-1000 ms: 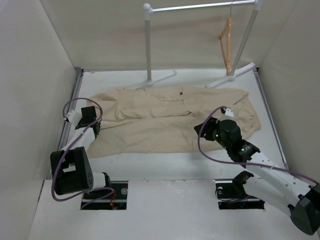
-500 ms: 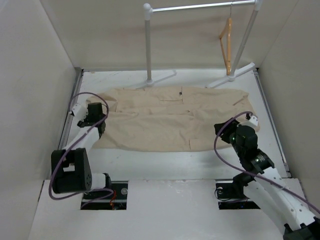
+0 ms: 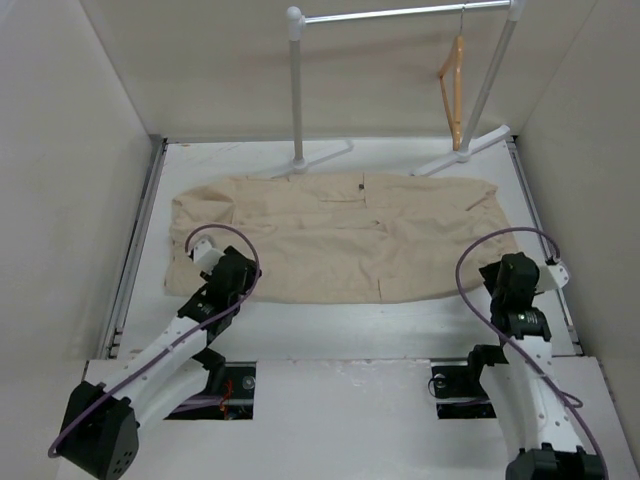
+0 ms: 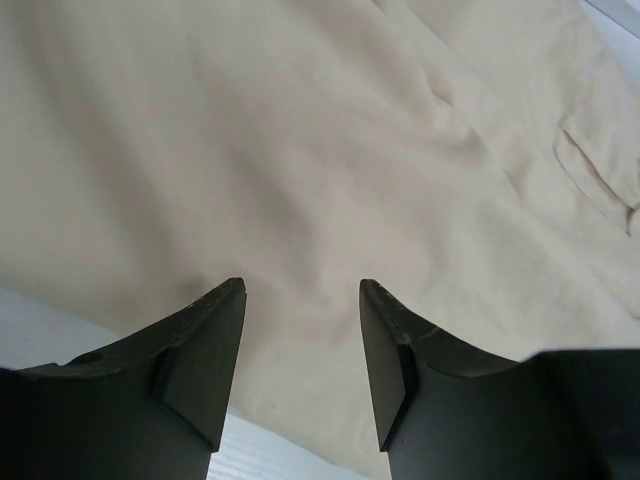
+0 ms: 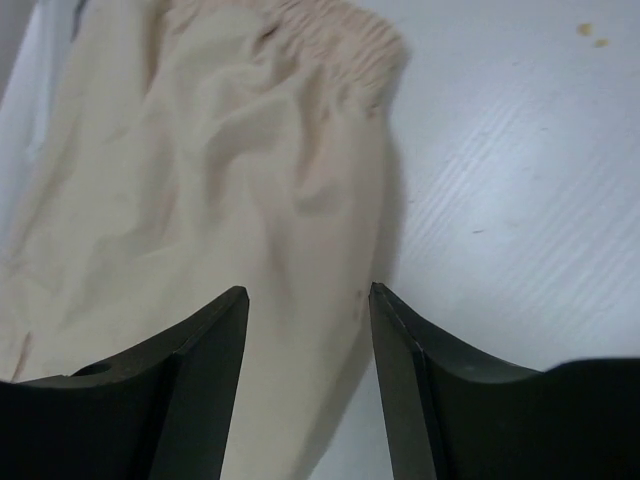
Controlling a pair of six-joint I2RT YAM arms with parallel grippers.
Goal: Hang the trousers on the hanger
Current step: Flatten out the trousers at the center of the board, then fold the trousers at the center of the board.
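Beige trousers (image 3: 340, 240) lie flat across the middle of the surface (image 3: 400, 315). Both arms have just moved to the right. The left gripper (image 4: 300, 290) and right gripper (image 5: 308, 295) have their jaws spread and empty. The wooden hanger (image 3: 455, 90) hangs on the rack (image 3: 400, 13) at far right, not yet fetched.

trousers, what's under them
The trousers lie spread flat on the white table, which shows all around them. Whatever is directly beneath the cloth is covered; no lump suggests anything there.
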